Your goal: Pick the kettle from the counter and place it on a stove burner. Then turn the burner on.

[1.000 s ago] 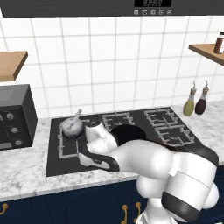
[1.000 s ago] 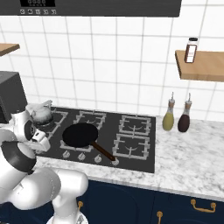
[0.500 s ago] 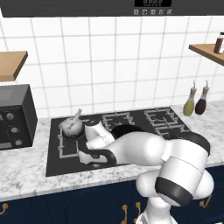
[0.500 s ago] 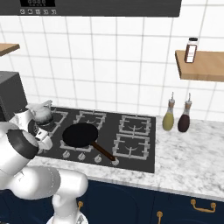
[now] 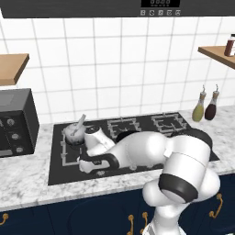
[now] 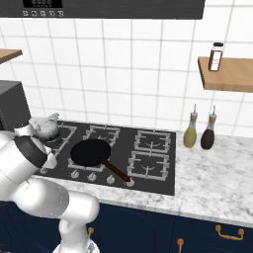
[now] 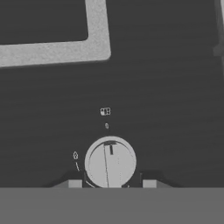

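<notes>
Simulated kitchen, three views of one moment. The kettle [image 5: 75, 132], small, rounded and silver-grey, sits on the rear left burner [image 5: 73, 149] of the black cooktop [image 5: 183, 133], on its grey grate; in the right base view the kettle [image 6: 45, 125] stands at the cooktop's far left, just behind the arm's white elbow. The black frying pan [image 6: 91, 151] rests on a neighbouring burner nearer the middle, its handle pointing toward the front edge; kettle and pan are apart. The arm reaches low across the front left of the cooktop, with the hand [image 5: 87, 164] down at the front strip, below the kettle's burner; in the hand view the hand [image 7: 109, 183] has its two tips flanking a round silver knob [image 7: 110, 162] on the dark cooktop panel, the tips close beside the knob's edges; whether they actually press on it cannot be told. A pale grate bar [image 7: 57, 48] crosses the top of the hand view. The marble-look surface [image 5: 27, 188] borders the cooktop; two bottles [image 6: 200, 132] stand on it at the right, near the tiled wall; a dark microwave [image 5: 16, 121] stands at the left.
</notes>
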Tool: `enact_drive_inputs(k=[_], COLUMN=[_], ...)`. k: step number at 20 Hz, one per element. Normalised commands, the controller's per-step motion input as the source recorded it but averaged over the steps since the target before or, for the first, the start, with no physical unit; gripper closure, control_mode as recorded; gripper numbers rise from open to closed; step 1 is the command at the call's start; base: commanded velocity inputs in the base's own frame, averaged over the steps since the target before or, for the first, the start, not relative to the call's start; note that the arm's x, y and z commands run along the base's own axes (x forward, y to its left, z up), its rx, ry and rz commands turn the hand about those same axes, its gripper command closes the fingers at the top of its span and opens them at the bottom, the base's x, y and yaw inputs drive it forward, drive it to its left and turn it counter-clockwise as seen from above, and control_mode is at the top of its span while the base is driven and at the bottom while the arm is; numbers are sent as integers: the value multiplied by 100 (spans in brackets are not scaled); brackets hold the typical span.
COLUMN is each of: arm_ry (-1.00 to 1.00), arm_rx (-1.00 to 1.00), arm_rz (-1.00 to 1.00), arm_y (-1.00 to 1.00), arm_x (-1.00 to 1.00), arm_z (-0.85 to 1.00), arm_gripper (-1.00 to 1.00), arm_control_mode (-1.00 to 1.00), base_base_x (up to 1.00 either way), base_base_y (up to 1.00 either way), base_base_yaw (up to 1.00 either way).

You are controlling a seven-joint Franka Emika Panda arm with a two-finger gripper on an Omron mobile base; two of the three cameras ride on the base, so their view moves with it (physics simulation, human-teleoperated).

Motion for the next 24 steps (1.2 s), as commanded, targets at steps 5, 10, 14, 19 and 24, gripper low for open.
enact_drive_inputs(k=[5, 10, 14, 19, 24], arm_ry=[0, 0, 0, 0, 0], arm_rx=[0, 0, 0, 0, 0], arm_rz=[0, 3, 29, 38, 43], arm_y=[0, 0, 0, 0, -6], arm_x=[0, 1, 0, 0, 0], arm_z=[-11, -7, -41, -42, -42], arm_gripper=[100, 100, 100, 100, 100], arm_control_mode=[-100, -100, -100, -100, -100], base_base_x=[0, 0, 0, 0, 0], base_base_y=[0, 0, 0, 0, 0], base_base_yaw=[0, 0, 0, 0, 0])
